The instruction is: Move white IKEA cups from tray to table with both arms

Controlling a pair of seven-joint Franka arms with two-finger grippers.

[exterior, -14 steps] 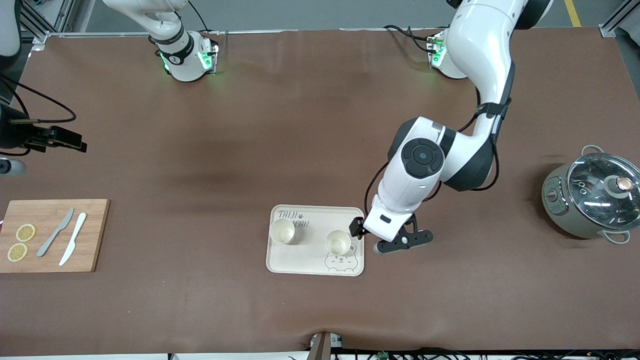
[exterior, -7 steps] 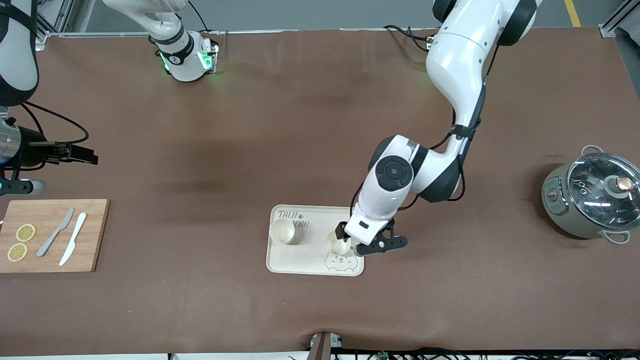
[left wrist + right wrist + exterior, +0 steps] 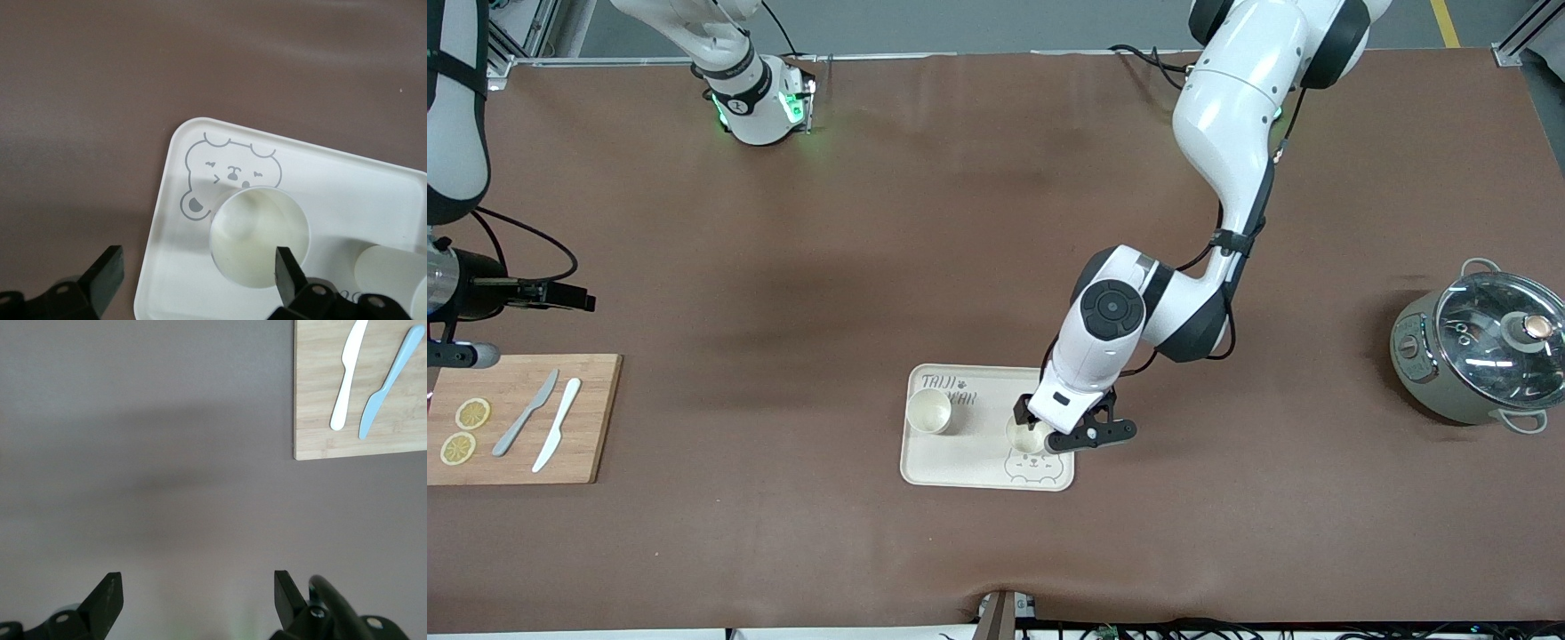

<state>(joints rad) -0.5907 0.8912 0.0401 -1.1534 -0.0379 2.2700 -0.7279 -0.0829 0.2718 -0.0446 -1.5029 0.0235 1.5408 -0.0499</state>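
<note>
Left gripper point(image 3: 1042, 425) is low over the tray point(image 3: 960, 467), at the end toward the left arm, jaws spread wide. In the left wrist view one finger point(image 3: 288, 270) sits over the rim of the near cup point(image 3: 260, 237) and the other finger point(image 3: 105, 275) hangs out past the tray's edge over the bare table point(image 3: 996, 222). Nothing is gripped. That cup stands upright just above the printed bear point(image 3: 230, 170). The second cup point(image 3: 928, 412) stands on the same tray, toward the right arm's end, well apart from the gripper.

Right gripper point(image 3: 193, 600) is coming down over bare table near the cutting board point(image 3: 596, 418), fingers apart, holding nothing. On the board lie two knives point(image 3: 347, 377) side by side and two lemon slices point(image 3: 471, 413). A lidded pot point(image 3: 1480, 356) sits at the left arm's end.
</note>
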